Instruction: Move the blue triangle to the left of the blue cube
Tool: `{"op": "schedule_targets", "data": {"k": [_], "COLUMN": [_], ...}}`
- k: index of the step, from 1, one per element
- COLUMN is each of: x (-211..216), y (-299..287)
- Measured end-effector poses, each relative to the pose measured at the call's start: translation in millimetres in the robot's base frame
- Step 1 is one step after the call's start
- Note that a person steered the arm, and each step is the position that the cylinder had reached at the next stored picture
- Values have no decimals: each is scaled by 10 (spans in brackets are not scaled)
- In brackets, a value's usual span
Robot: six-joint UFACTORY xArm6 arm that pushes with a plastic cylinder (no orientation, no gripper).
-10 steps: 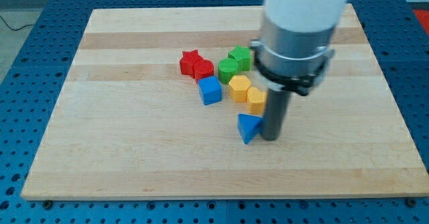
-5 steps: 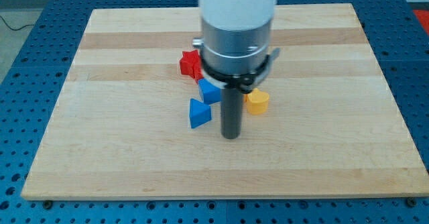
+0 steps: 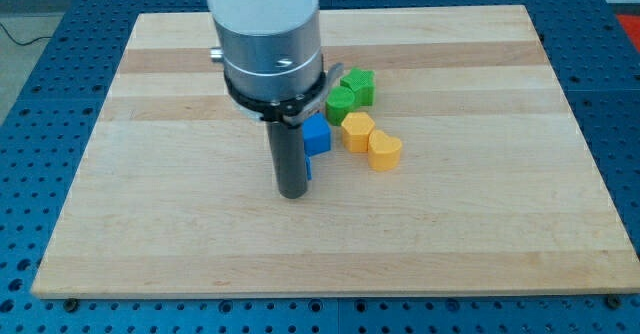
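Near the wooden table's [image 3: 150,234] middle, my tip [image 3: 292,194] sat touching a mostly hidden blue triangle block [image 3: 308,169], just below the blue cube [image 3: 316,134]; no pincer, nothing held.

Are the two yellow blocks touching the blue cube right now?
No: the blue cube sits apart from the two yellow blocks, with bare board showing between them.

no readable text, labels, brands, numbers or signs anywhere in view
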State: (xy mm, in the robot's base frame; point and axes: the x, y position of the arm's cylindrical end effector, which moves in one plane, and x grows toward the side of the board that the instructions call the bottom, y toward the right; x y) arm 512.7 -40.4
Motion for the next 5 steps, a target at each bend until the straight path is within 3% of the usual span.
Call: {"op": "schedule_targets", "data": {"k": [5], "x": [-275], "y": [-18]}}
